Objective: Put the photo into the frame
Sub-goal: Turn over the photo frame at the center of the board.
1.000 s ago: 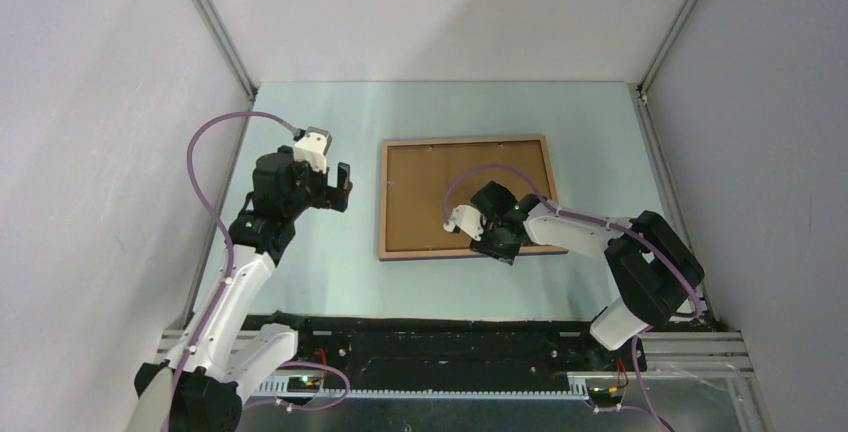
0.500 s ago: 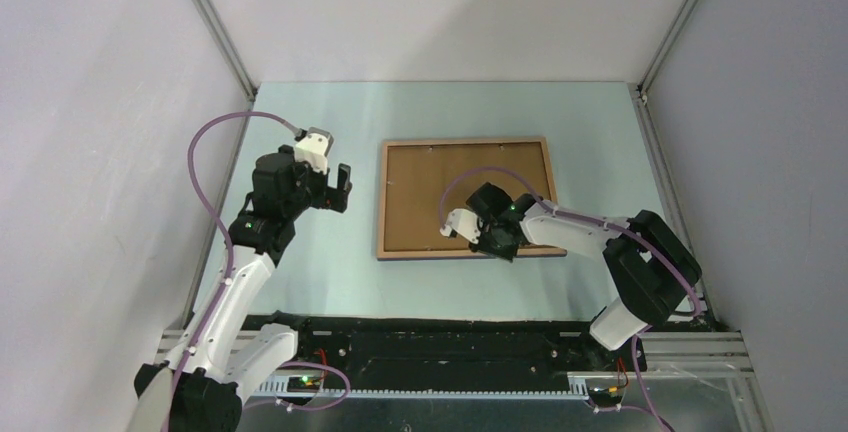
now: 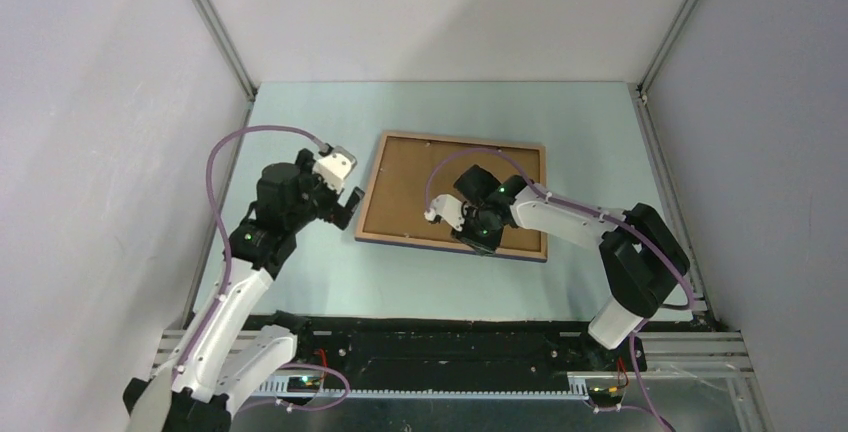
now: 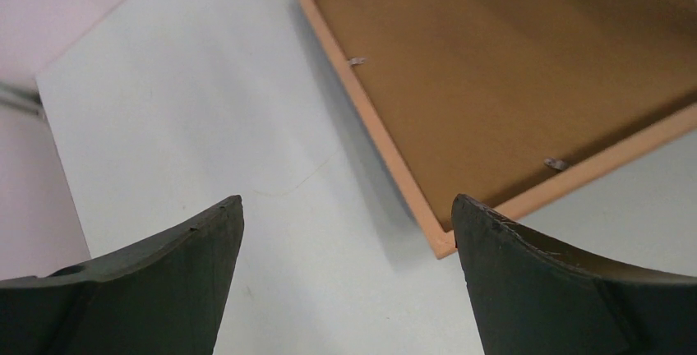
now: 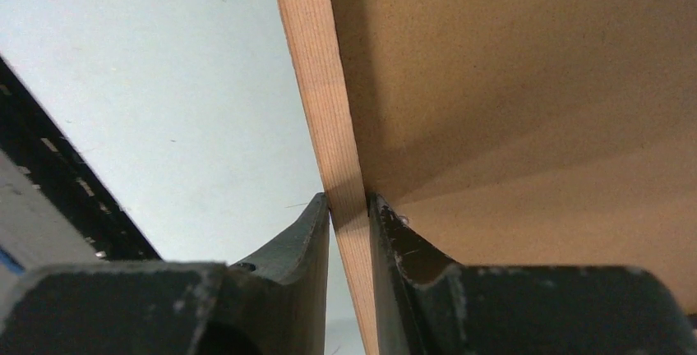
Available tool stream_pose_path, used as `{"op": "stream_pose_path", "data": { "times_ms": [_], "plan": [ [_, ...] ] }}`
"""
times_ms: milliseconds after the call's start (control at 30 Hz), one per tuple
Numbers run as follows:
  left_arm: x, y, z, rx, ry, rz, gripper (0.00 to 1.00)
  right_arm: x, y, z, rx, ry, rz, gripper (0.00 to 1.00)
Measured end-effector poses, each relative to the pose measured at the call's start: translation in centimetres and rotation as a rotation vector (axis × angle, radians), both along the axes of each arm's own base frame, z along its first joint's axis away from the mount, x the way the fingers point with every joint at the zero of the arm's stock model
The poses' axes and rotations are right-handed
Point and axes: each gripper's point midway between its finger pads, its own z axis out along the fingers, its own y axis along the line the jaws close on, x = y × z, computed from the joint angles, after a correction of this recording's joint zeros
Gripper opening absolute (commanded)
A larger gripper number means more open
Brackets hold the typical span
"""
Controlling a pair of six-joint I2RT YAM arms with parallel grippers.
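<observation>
In the right gripper (image 5: 349, 205) sits the frame (image 5: 316, 84) (border seemingly pinched).

1 overhead camera looks down from behind; 2 wrist cameras closely share the frame (image 5: 321, 84).

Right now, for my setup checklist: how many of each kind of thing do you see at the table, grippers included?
frame: 1
backing board: 1
grippers: 2 (left gripper, right gripper)
total: 4
</observation>
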Motion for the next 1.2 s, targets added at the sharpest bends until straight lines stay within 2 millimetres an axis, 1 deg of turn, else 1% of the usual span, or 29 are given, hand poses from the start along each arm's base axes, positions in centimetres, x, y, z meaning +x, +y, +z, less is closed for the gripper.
{"op": "stream_pose_path", "data": {
  "times_ms": [133,200,233,267,367,500,567,600,700,800,933,1067,1133,1200],
  "plan": [
    [-1.5,-2.2,-0.2,0.075,-0.011,-0.134,1.00,-0.4,0.9,1.2,0.030,0.039,0.004,0.00],
    [-2.2,-3.3,-0.5,0.110,-0.002,-0.195,1.00,-0.4,1.4,2.2,0.050,0.054,0.009,0.00],
    [-2.4,-3.8,-0.7,0.130,0.002,-0.224,1.00,-0.5,1.9,3.0,0.069,0.063,0.012,0.00],
    [-2.7,-4.4,-0.8,0.152,0.006,-0.252,1.00,-0.4,2.0,3.2,0.075,0.065,0.012,0.00],
    [-3.6,-6.3,-0.9,0.232,0.002,-0.356,1.00,-0.2,2.7,5.4,0.118,0.089,0.010,0.00],
    [-4.6,-9.2,-0.2,0.321,-0.040,-0.491,1.00,0.6,2.9,8.7,0.187,0.121,-0.019,0.00],
    [-4.8,-10.6,0.2,0.359,-0.061,-0.548,1.00,1.2,2.9,10.5,0.229,0.132,-0.034,0.00],
    [-4.7,-11.2,0.3,0.386,-0.072,-0.575,1.00,1.5,2.9,11.2,0.249,0.136,-0.040,0.00],
    [-4.1,-12.9,0.3,0.454,-0.090,-0.634,0.99,1.8,2.7,12.7,0.290,0.157,-0.054,0.00],
    [-3.1,-14.4,0.2,0.513,-0.097,-0.678,0.99,1.7,2.4,13.5,0.312,0.198,-0.069,0.00],
    [-2.1,-15.6,0.1,0.563,-0.107,-0.714,0.97,1.6,1.9,14.1,0.333,0.260,-0.092,0.00],
    [-1.3,-17.0,0.1,0.595,-0.115,-0.749,0.90,1.9,1.4,15.2,0.369,0.300,-0.116,0.00],
    [-1.1,-17.6,-0.3,0.607,-0.109,-0.763,0.83,2.1,1.1,15.7,0.385,0.312,-0.126,0.00],
    [-0.9,-18.1,-0.9,0.622,-0.099,-0.779,0.79,2.2,0.8,16.1,0.394,0.319,-0.132,0.00]
  ]
}}
